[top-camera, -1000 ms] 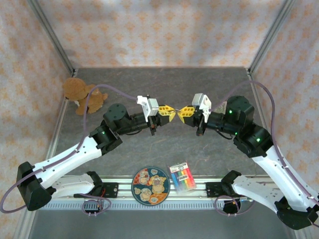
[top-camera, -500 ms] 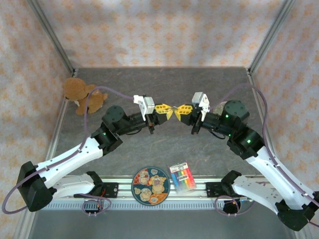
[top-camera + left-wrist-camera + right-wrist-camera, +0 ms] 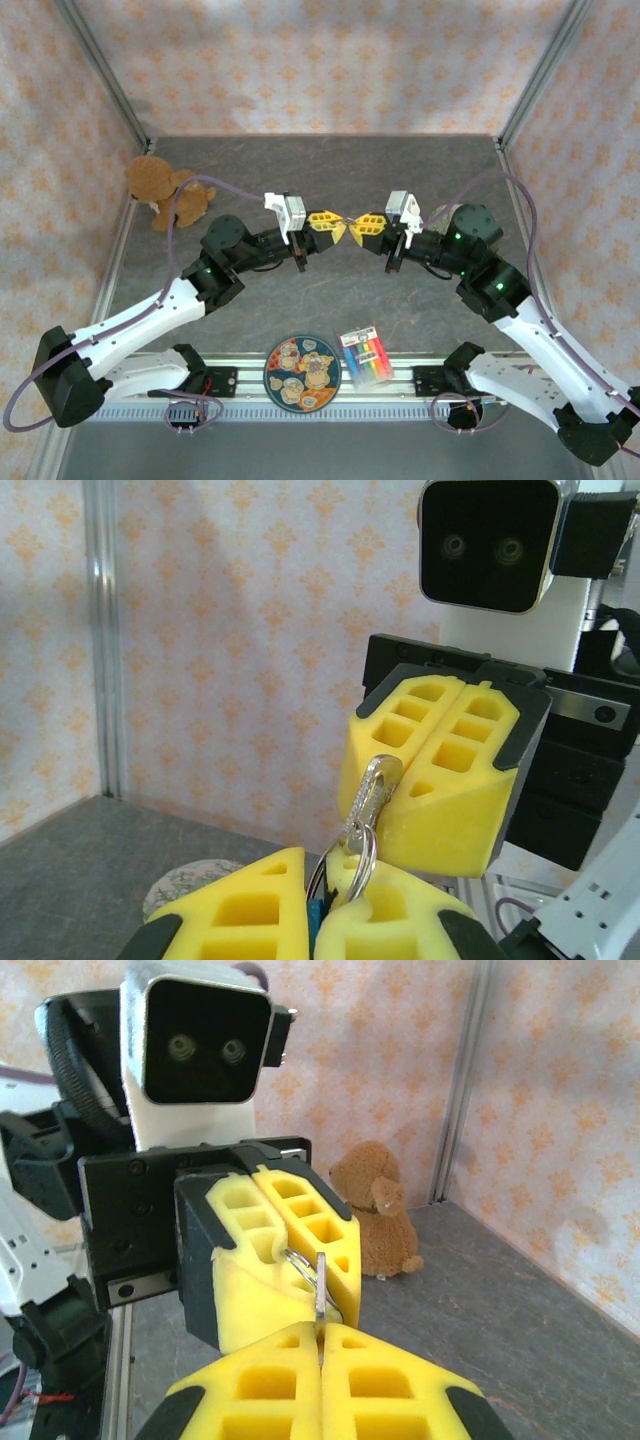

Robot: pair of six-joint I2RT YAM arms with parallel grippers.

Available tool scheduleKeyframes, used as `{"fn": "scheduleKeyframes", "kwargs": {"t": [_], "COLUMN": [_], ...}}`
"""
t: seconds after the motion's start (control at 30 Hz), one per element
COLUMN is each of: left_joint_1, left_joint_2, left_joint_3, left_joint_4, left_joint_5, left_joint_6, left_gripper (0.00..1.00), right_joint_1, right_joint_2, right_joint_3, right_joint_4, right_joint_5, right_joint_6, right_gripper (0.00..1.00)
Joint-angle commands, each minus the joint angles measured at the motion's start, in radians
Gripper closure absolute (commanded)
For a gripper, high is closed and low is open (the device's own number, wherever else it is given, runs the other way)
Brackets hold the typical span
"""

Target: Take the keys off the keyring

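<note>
the two grippers meet tip to tip in mid-air over the middle of the grey table, the left gripper reaching in from the left and the right gripper from the right

the left gripper's yellow fingers are pressed together on the keyring – the thin wire loop disappears down between them in the left wrist view. the right gripper's jaws are pinched on the key, a small pale silvery piece that sticks out from between its pads and hangs through the ring. in the right wrist view the key shows edge-on as a narrow upright strip rising out of the seam of the right fingers, with the ring looped just behind it against the left gripper's pads. key and ring are linked, held off the table between the two fingertips, which are just beside each other

a brown teddy bear sits at the far left of the table near the corner post. at the near edge, between the arm bases, lie a round patterned plate and – just to its right – a rainbow-striped card, both well apart from the grippers
</note>
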Motion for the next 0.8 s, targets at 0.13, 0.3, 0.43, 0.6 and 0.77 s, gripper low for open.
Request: {"fn": "scheduleKeyframes", "kwargs": {"t": [0.13,0.3,0.43,0.6,0.77], "left_joint_1": [0.090,0.101,0.108,0.124,0.133], "left_joint_2": [-0.023,-0.007,-0.006,-0.015,-0.016], "left_joint_3": [0.039,0.046,0.059,0.064,0.074], "left_joint_4": [0.159,0.177,0.152,0.127,0.109], "left_joint_5": [-0.028,-0.025,-0.016,-0.011,0.001], "left_joint_6": [-0.092,-0.116,-0.107,-0.104,-0.109], "left_gripper": [1.00,1.00,1.00,1.00,1.00], "right_joint_1": [0.027,0.067,0.097,0.134,0.151], "right_joint_2": [-0.067,-0.064,-0.055,-0.033,-0.023], "right_joint_3": [0.039,0.036,0.049,0.089,0.103], "right_joint_4": [-0.204,-0.249,-0.310,-0.419,-0.476], "right_joint_5": [-0.033,-0.019,-0.023,0.009,0.008], "right_joint_6": [-0.176,-0.231,-0.291,-0.349,-0.386], "right_gripper": [1.00,1.00,1.00,1.00,1.00]}}
